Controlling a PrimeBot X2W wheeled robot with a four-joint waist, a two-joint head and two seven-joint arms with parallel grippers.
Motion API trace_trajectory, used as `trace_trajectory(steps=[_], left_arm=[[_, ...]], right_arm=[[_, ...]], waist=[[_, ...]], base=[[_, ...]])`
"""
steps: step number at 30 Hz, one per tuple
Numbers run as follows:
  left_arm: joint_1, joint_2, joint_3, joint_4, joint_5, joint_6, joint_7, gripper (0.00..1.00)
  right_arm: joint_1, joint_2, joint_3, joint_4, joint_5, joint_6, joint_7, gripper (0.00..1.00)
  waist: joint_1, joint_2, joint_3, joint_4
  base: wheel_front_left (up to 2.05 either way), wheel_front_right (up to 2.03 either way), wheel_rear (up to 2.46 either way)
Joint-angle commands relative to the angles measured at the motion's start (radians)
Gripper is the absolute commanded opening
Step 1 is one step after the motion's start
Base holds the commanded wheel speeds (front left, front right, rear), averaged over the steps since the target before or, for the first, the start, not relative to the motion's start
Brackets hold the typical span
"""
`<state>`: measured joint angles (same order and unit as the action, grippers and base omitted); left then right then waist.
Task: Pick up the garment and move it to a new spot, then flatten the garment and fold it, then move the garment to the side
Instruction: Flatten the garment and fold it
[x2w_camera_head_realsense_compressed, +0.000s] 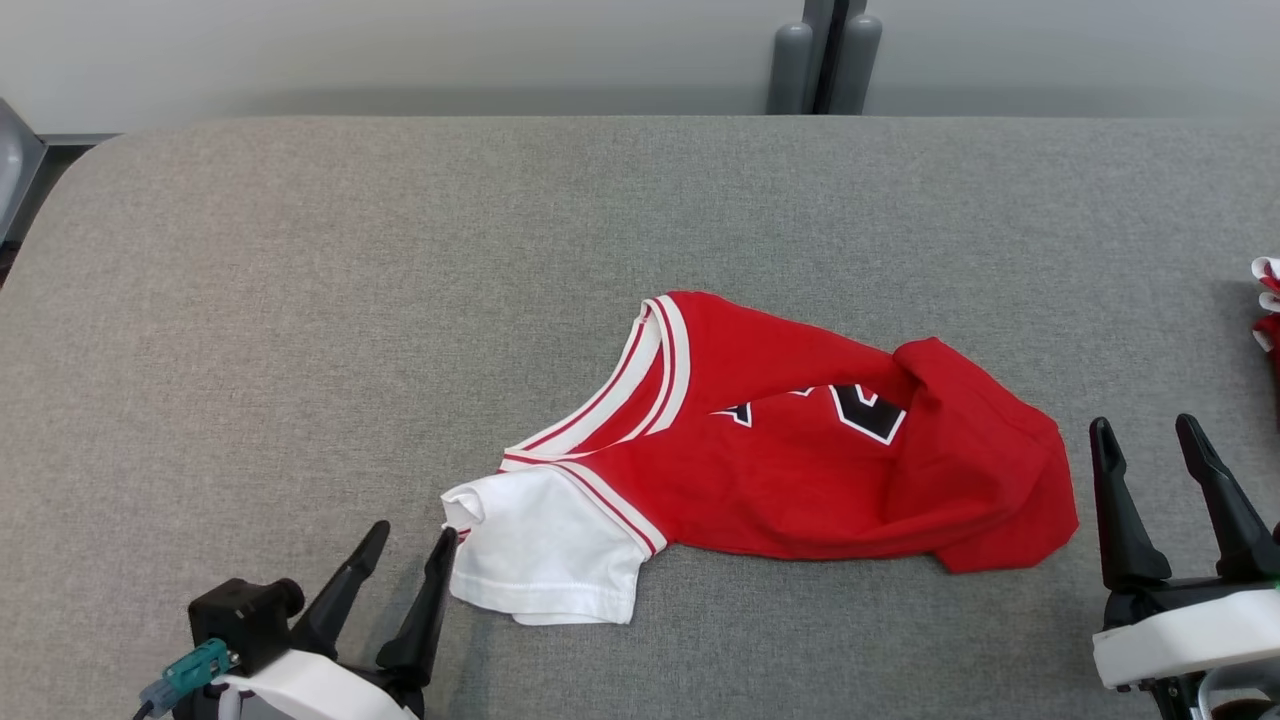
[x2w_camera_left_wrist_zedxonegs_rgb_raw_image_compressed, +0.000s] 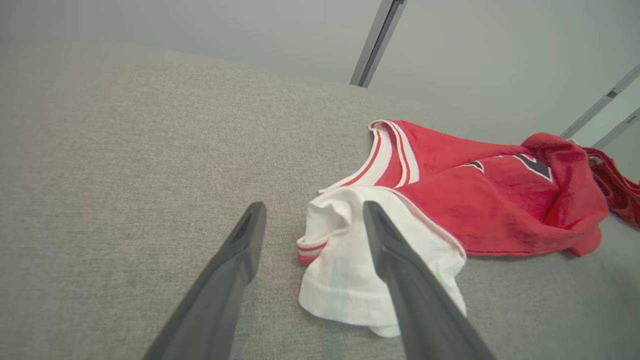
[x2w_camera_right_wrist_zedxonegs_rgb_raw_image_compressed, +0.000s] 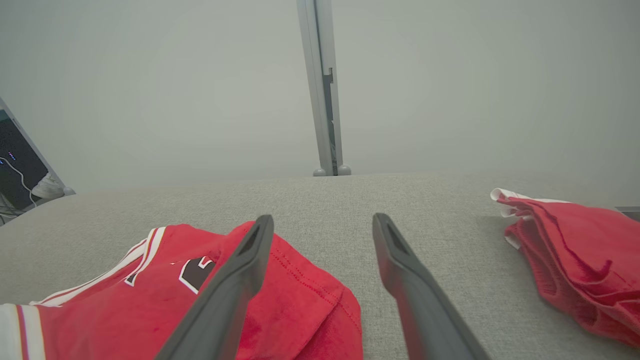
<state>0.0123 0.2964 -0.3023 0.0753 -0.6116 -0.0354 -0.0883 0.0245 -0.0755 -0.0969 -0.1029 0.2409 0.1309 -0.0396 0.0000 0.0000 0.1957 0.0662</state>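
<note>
The garment (x2w_camera_head_realsense_compressed: 790, 460) is a red jersey with white sleeves, white and red striped trim and a black print, lying crumpled near the middle of the grey table (x2w_camera_head_realsense_compressed: 400, 280). My left gripper (x2w_camera_head_realsense_compressed: 412, 535) stands open at the lower left, its right finger above the table near the edge of the white sleeve (x2w_camera_head_realsense_compressed: 545, 550). In the left wrist view the garment (x2w_camera_left_wrist_zedxonegs_rgb_raw_image_compressed: 480, 205) lies ahead to the right, and the right finger crosses over the sleeve (x2w_camera_left_wrist_zedxonegs_rgb_raw_image_compressed: 345, 280). My right gripper (x2w_camera_head_realsense_compressed: 1145, 425) is open, just right of the garment's red hem. The right wrist view shows the garment (x2w_camera_right_wrist_zedxonegs_rgb_raw_image_compressed: 150, 305) under its left finger.
A second red and white garment (x2w_camera_right_wrist_zedxonegs_rgb_raw_image_compressed: 575, 255) lies bunched at the table's right edge (x2w_camera_head_realsense_compressed: 1268, 300). A grey post (x2w_camera_head_realsense_compressed: 825, 55) stands behind the far edge. Bare grey cloth stretches across the left and far parts of the table.
</note>
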Motion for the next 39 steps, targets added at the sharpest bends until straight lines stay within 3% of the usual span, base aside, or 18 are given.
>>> trace_trajectory(steps=[1,16,17,19,32,39], left_arm=[[0.001,-0.004,-0.011,0.013,-0.014,-0.014,0.013,1.0],[-0.031,-0.035,-0.071,0.135,-0.05,-0.03,0.094,1.0],[-0.033,-0.035,-0.074,0.14,-0.052,-0.032,0.098,0.76],[-0.041,-0.035,-0.076,0.145,-0.053,-0.033,0.097,0.0],[-0.054,-0.021,-0.083,0.158,-0.035,-0.026,0.073,0.0],[-0.066,-0.018,-0.086,0.153,-0.031,-0.022,0.063,0.0]], right_arm=[[-0.017,-0.009,-0.003,0.005,0.006,0.0,0.0,1.0],[-0.029,-0.007,0.009,0.018,0.019,0.0,0.005,1.0],[-0.029,-0.007,0.009,0.019,0.019,0.0,0.005,1.0],[-0.027,-0.007,0.009,0.022,0.019,0.0,0.003,1.0],[-0.024,-0.016,0.009,0.05,0.002,0.0,0.016,1.0],[-0.047,-0.031,0.028,0.161,0.031,0.0,0.033,1.0]], waist=[[0.0,0.0,0.01,-0.001],[0.0,0.0,0.029,-0.019],[0.0,0.0,0.029,-0.02],[0.0,0.0,0.028,-0.023],[0.0,0.0,0.03,-0.012],[0.0,0.0,0.044,0.001]], base=[[0.0,0.0,0.0],[0.0,0.0,0.0],[0.0,0.0,0.0],[0.0,0.0,0.0],[0.0,0.0,0.0],[0.0,0.0,0.0]])
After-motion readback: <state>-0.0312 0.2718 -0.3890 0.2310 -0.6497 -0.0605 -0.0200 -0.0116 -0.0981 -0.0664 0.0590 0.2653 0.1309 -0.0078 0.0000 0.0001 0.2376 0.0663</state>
